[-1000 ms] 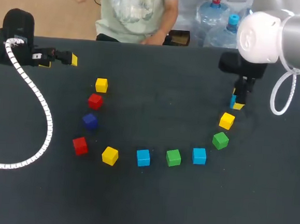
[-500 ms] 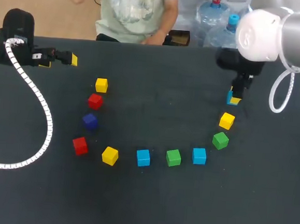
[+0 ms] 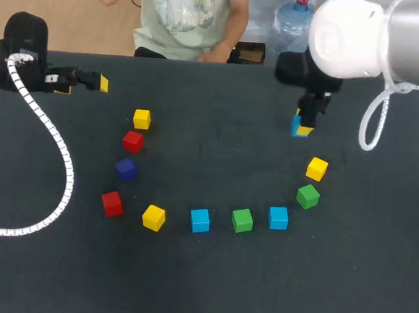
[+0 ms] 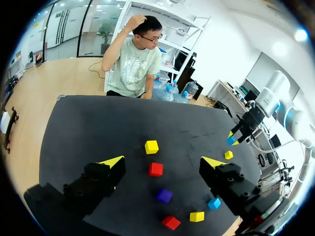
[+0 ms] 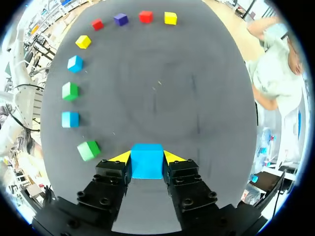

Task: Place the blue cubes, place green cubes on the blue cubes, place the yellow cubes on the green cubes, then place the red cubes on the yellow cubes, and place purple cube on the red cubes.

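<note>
While the right jaws hold the blue cube pinched on two opposite faces between their yellow tips, the step in hand, as I judge it, is carrying this first base block to the spot where the stack will grow. The cube hangs at the far right part of the table, apparently clear of the surface, beyond the yellow cube that ends the curved row of loose blocks.

To do it well, the bare middle of the table looks the best target, well apart from the row, with room beside it for the other blue cubes. The cube should come down level and square. The jaws should part only once its underside sits flat, then rise straight up so the tips do not drag it askew. A crooked base would spoil every layer above.

The held cube is a bright sky blue, with flat plain faces and crisp edges. It sits centred in the grip, not visibly tilted, and its exposed face stands slightly proud of the tips.

The left jaws stand wide apart and empty at the far left, near no block.
</note>
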Controlling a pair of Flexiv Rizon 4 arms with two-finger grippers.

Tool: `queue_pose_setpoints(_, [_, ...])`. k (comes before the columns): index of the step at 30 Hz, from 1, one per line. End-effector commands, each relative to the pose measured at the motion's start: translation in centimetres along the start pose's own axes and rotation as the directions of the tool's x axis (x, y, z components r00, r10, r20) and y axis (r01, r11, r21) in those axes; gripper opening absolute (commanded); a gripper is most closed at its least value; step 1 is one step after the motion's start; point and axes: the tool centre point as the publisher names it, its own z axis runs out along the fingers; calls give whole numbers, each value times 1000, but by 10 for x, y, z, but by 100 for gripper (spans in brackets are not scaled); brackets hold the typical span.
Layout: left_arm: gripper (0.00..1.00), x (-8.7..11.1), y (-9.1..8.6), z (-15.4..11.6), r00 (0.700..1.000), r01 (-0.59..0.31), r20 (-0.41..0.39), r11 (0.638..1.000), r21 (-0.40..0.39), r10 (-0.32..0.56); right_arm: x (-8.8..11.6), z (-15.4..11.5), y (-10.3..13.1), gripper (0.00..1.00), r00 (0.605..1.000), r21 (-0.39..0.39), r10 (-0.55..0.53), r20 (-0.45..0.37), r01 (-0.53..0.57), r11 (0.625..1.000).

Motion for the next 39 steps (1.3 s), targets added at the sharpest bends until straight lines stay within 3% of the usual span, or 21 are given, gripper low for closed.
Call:
queue_pose_setpoints(1, [100, 1, 2, 0, 1000, -1, 6, 1000, 9, 1, -10, 4, 13, 0, 1000, 46, -3, 0, 3, 999])
queue_pose_setpoints(5, [100, 1, 2, 0, 1000, -1, 6, 1000, 9, 1, -25, 9, 22, 0, 999, 28, -10, 41, 9, 1000])
queue_pose_setpoints(18, [100, 1, 2, 0, 1000, -1, 6, 1000, 9, 1, -66, 35, 39, 0, 995, -30, -91, 29, 92, 995])
queue_pose_setpoints(30, [100, 1, 2, 0, 1000, -1, 6, 1000, 9, 1, -86, 54, 46, 0, 991, -66, -132, 32, 134, 989])
queue_pose_setpoints(39, [100, 1, 2, 0, 1000, -1, 6, 1000, 9, 1, -92, 69, 36, 0, 990, -82, -135, 34, 137, 987])
